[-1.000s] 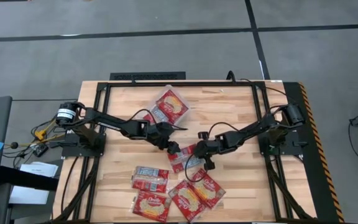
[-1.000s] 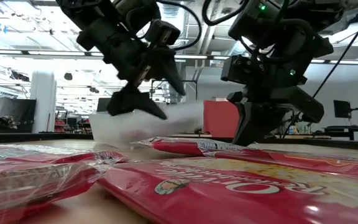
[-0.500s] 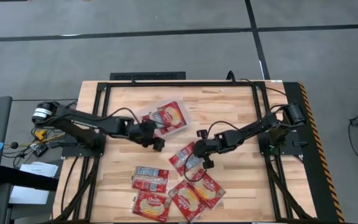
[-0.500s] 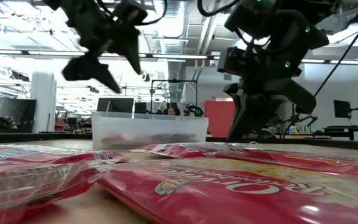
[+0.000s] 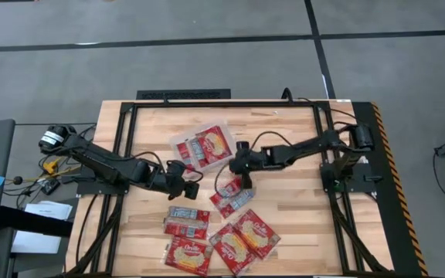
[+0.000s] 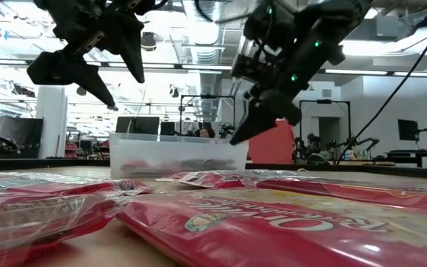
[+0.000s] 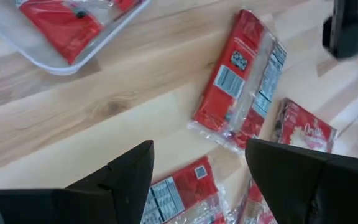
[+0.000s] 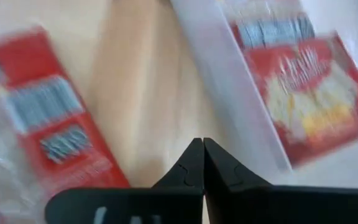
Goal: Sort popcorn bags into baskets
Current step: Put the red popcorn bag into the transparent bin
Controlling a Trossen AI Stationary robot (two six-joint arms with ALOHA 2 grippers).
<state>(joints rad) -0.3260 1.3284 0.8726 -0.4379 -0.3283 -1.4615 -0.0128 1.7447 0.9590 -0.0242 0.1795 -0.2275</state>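
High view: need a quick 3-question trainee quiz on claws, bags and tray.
1. True or false: the right claw is gripping a bag.
2. The left claw is: A) open and empty, B) shut on a bag, C) resting inside the tray.
3. Fill in: the picture-side-up bag nearest the right claw lies in the ___.

Key: 1 false, it is shut and empty; 2 A; 3 tray.

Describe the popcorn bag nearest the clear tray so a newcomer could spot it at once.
Start at the clear tray in the middle of the wooden table. Just beside it toward the front edge lies a lone popcorn bag, barcode panel up. It sits apart from the front cluster, near the shut right gripper.
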